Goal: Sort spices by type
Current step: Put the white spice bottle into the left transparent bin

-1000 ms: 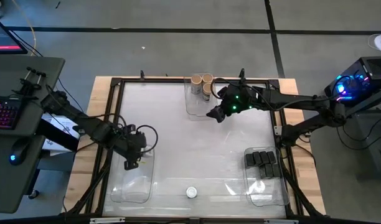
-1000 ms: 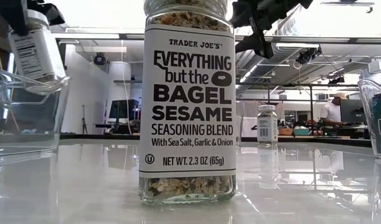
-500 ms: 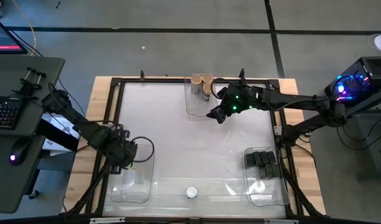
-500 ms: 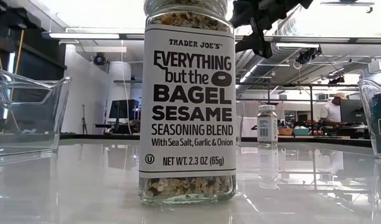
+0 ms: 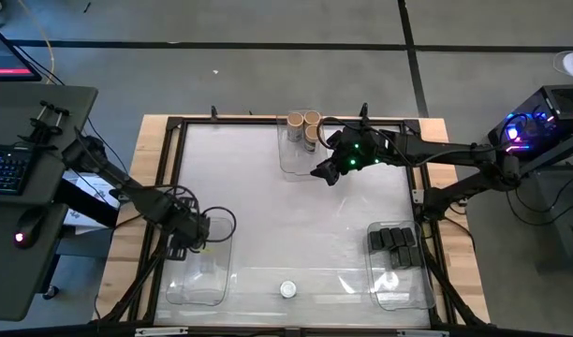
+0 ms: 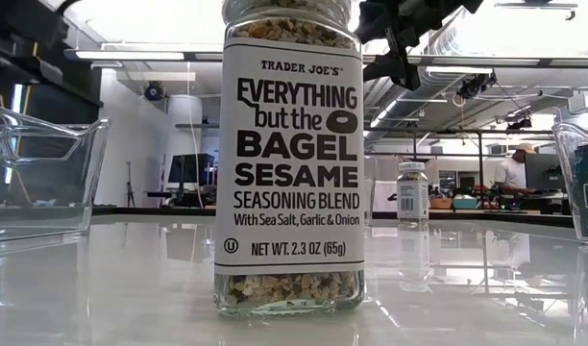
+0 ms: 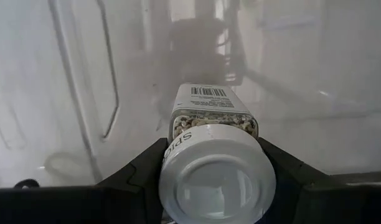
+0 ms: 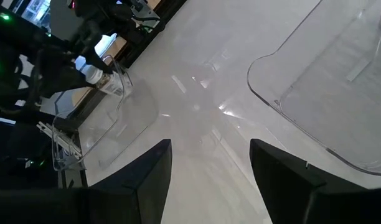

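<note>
Left wrist view, white-lidded spice jar [image 7: 215, 165] clamped between left gripper [image 7: 212, 177] fingers

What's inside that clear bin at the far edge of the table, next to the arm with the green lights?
The clear bin holds three jars with tan lids, standing close together. The right gripper hovers beside it, open and empty. Their labels cannot be made out from above.

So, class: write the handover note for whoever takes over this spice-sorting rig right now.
Left claw: shut on a white-lidded jar, over the left clear bin.
Right claw: open, empty, beside the far bin.
Done: tan-lidded jars in the far bin; black boxes in the right bin.
Left: release the held jar, then collect the bagel seasoning jar at the table's near edge.
</note>
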`<state>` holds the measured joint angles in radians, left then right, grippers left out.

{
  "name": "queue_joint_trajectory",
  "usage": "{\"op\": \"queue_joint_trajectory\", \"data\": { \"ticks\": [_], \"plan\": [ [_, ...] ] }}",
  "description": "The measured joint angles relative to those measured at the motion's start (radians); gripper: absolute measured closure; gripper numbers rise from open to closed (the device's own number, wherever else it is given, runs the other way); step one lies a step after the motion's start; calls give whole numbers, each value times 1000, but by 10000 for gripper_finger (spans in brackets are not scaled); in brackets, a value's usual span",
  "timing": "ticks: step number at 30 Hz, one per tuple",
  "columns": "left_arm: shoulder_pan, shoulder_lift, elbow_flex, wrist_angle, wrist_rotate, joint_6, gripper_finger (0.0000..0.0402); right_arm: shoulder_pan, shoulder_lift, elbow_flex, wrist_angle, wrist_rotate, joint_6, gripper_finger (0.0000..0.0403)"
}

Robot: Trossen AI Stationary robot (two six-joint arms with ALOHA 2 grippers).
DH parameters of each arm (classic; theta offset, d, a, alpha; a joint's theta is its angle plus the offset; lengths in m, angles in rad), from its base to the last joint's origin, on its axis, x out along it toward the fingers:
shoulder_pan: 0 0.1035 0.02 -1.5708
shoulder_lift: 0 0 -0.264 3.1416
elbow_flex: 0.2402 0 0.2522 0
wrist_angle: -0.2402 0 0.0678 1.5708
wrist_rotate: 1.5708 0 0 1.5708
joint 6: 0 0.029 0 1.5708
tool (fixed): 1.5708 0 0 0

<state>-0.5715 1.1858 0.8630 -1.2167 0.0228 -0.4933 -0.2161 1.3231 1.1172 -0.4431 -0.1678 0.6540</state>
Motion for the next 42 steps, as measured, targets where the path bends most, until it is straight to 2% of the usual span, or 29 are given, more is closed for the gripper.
{"op": "queue_joint_trajectory", "data": {
  "ticks": [3, 8, 13, 17, 26, 31, 34, 38, 42],
  "plan": [
    [5, 0, -19, -5, -1, -1, 227, 0, 0, 0, 0, 0, 0, 191],
    [5, 0, -27, -8, -9, 0, 168, 0, 0, 0, 0, 0, 1, 191],
    [5, 0, -27, -8, -5, -2, 140, 0, 0, 0, 0, 1, 0, 191],
    [13, 0, -6, -45, 2, -2, 134, 0, 0, 0, 0, 1, 0, 191],
    [49, -6, 174, -238, -16, 1, 132, 0, 0, 0, 0, -8, -7, 191],
    [48, -6, 264, -192, -88, -50, 131, 0, 0, 0, 0, -65, -7, 191],
    [48, 4, 292, -113, -131, -51, 131, 4, 0, 0, 0, -143, -6, 191],
    [48, 69, 315, -19, -179, 20, 131, 92, 0, 0, 10, -250, 9, 191],
    [55, 152, 339, -5, -218, 92, 131, 258, 0, 0, 63, -226, 35, 191]
  ]
}}
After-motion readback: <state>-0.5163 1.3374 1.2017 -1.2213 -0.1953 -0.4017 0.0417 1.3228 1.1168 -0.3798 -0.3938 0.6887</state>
